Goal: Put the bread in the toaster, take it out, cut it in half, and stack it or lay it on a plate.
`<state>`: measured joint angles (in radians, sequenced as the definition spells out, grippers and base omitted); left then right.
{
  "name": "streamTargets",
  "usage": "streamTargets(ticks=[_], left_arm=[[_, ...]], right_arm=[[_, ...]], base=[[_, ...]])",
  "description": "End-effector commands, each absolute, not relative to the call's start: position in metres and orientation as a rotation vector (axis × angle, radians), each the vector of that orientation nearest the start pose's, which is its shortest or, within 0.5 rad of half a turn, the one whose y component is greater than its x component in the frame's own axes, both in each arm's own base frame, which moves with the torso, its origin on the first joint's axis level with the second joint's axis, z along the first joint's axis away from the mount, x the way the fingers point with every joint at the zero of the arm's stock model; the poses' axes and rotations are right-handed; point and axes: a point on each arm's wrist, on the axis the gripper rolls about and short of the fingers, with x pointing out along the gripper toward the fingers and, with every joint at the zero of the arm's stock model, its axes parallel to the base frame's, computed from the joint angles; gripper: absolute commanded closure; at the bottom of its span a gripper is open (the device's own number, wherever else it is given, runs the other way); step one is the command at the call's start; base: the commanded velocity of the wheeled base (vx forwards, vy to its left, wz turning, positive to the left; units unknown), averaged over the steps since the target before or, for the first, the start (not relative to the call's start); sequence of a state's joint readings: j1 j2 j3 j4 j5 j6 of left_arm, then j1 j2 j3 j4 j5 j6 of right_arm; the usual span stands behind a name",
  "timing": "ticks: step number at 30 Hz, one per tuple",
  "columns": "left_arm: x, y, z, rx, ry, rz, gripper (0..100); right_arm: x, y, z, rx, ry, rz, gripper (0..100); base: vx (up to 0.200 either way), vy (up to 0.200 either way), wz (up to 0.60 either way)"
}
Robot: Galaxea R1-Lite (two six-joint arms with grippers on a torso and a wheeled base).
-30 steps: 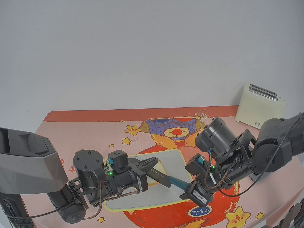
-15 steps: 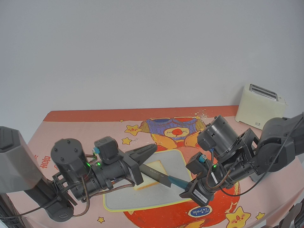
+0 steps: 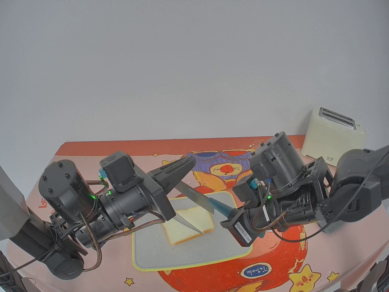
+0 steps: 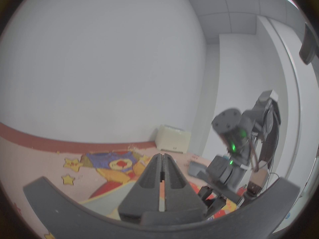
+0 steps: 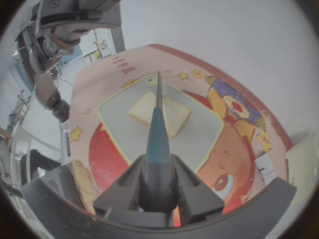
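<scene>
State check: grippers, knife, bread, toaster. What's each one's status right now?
Left gripper: shut, empty, in the air.
Right gripper: shut on the knife's handle.
Knife: held, blade in the air above the bread.
Bread: flat on the cutting board; cut or whole, cannot tell.
Toaster: upright, nothing sticking out of the slots.

Bread [image 3: 188, 225]: one white slice with a tan crust, flat on the board's middle. You can't tell whether it is cut.
Knife [image 3: 195, 197]: teal handle clamped in your right gripper [image 3: 228, 218]. The grey serrated blade hangs clear above the slice.
Board [image 3: 162, 252]: pale grey with a yellow rim.
Toaster [image 3: 332, 136]: cream, upright, at the far right, well apart.
</scene>
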<state>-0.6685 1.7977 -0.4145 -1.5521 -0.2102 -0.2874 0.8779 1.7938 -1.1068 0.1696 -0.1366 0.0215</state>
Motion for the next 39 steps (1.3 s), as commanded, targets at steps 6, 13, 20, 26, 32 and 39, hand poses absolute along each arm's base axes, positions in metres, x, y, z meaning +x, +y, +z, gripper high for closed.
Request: streamTargets(ticks=[6,13,20,26,32,39], left_arm=[[0.214,-0.170,0.154,-0.309,-0.066,-0.883,100],[0.218,-0.161,0.150,-0.303,-0.050,-0.845,100],[0.221,-0.162,0.143,-0.295,-0.025,-0.840,100],[0.226,-0.159,0.138,-0.282,-0.013,-0.820,100],[0.234,-0.155,0.129,-0.273,0.013,-0.785,100],[0.235,-0.154,0.131,-0.276,0.005,-0.780,100]], right_arm=[[0.190,0.238,0.210,-0.207,0.605,0.412,100],[0.191,0.196,0.216,-0.040,0.646,0.067,100],[0.185,0.179,0.215,-0.016,0.719,0.004,100],[0.188,0.143,0.225,0.071,0.738,-0.041,100],[0.185,0.122,0.225,0.086,0.864,-0.032,100],[0.186,0.091,0.227,0.172,0.932,-0.008,100]], base=[[0.000,0.000,0.00],[0.000,0.000,0.00],[0.000,0.000,0.00],[0.000,0.000,0.00],[0.000,0.000,0.00],[0.000,0.000,0.00]])
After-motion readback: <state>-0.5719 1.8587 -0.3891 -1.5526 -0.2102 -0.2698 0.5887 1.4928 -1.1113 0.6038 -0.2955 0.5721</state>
